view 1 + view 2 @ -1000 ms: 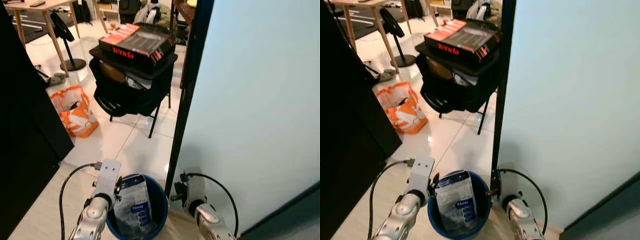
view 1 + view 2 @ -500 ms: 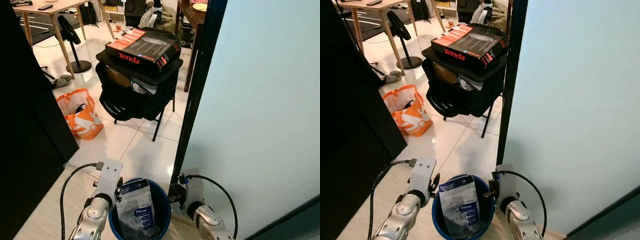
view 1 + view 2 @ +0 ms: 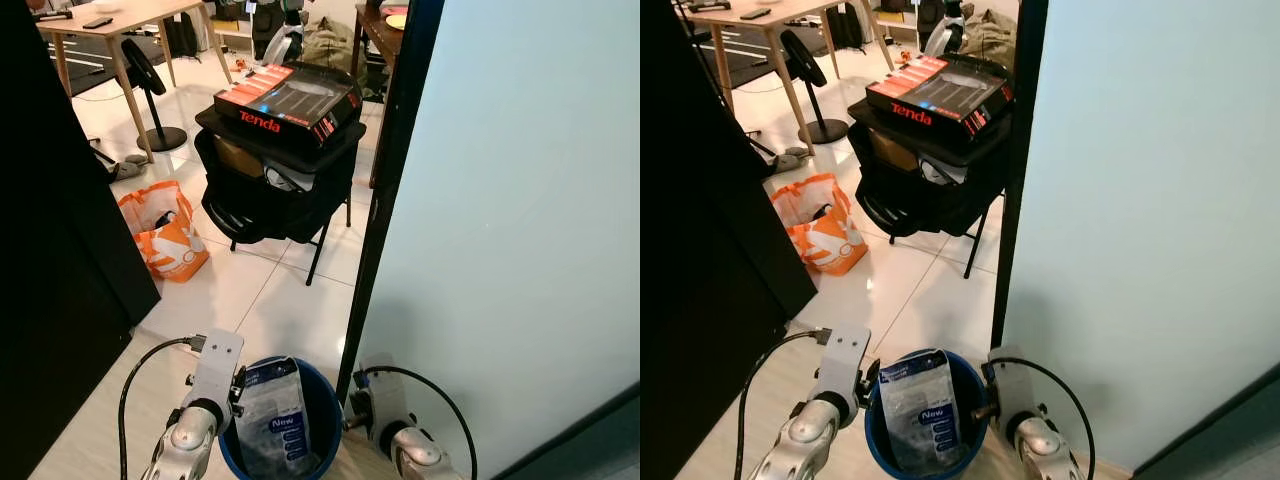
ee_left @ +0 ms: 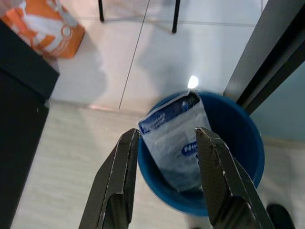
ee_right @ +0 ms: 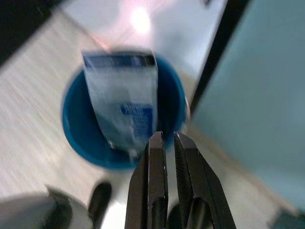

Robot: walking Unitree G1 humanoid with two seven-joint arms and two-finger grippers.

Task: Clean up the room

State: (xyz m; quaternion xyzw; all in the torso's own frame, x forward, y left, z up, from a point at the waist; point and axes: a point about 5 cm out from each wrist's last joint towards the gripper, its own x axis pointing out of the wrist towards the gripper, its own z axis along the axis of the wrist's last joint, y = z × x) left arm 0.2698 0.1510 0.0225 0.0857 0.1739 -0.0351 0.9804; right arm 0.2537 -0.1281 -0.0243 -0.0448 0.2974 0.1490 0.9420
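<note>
A blue bucket stands on the floor just before the robot, beside the dark door frame, and a white and blue packet stands upright inside it, its top edge reaching a little above the rim. The left gripper hangs above the near rim with its 2 fingers spread and nothing between them; the right gripper hangs over the other side with its fingers nearly together and empty. By the look of it the drop into the bucket is done, and this item is dealt with. Beyond lie an orange bag on the tiles and a black chair carrying a red and black Tenda box. The next move probably calls for raising both arms clear of the rim, then walking toward whichever loose item comes next, most likely the orange bag
</note>
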